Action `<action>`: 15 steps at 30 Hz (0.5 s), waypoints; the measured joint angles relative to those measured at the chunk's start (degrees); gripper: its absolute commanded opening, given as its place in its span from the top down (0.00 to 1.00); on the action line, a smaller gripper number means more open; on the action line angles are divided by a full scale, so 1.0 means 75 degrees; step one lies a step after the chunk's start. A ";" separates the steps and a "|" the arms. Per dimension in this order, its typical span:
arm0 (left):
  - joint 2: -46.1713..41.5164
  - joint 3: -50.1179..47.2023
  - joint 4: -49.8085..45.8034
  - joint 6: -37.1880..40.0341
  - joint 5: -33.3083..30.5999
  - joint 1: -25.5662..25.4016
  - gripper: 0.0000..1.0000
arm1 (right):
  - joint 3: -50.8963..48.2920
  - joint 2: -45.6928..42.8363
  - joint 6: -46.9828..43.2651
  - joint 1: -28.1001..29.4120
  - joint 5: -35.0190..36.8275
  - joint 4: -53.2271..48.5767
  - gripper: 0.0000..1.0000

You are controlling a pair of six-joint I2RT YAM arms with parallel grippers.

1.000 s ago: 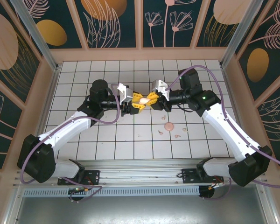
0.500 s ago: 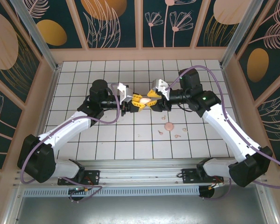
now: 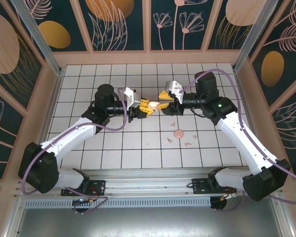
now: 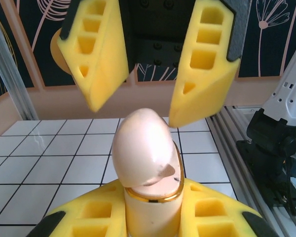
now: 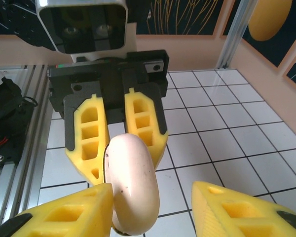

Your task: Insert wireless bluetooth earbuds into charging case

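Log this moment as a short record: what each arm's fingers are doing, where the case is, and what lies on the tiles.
left gripper: shut on the charging case, holding its lower half above the tiles
right gripper: open, fingers on either side of the case's rounded top, not clamping it
case position: between the two grippers, off the table
earbuds: small pale pieces lying loose on the tiles, nearer the arm bases
round pink piece: on the tiles beside the earbuds
task state: no earbud in the case yet
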 measured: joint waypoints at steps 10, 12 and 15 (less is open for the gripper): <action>-0.0017 0.0000 0.0000 0.0000 0.0154 0.0000 0.87 | -0.0178 -0.0009 0.0184 -0.0055 0.0227 0.0256 0.55; -0.0035 0.0000 0.0000 0.0000 0.0172 0.0000 0.87 | -0.0184 -0.0009 0.0207 -0.0064 0.0283 0.0256 0.55; -0.0052 0.0000 0.0003 0.0000 0.0181 0.0000 0.87 | -0.0184 -0.0009 0.0239 -0.0085 0.0300 0.0303 0.54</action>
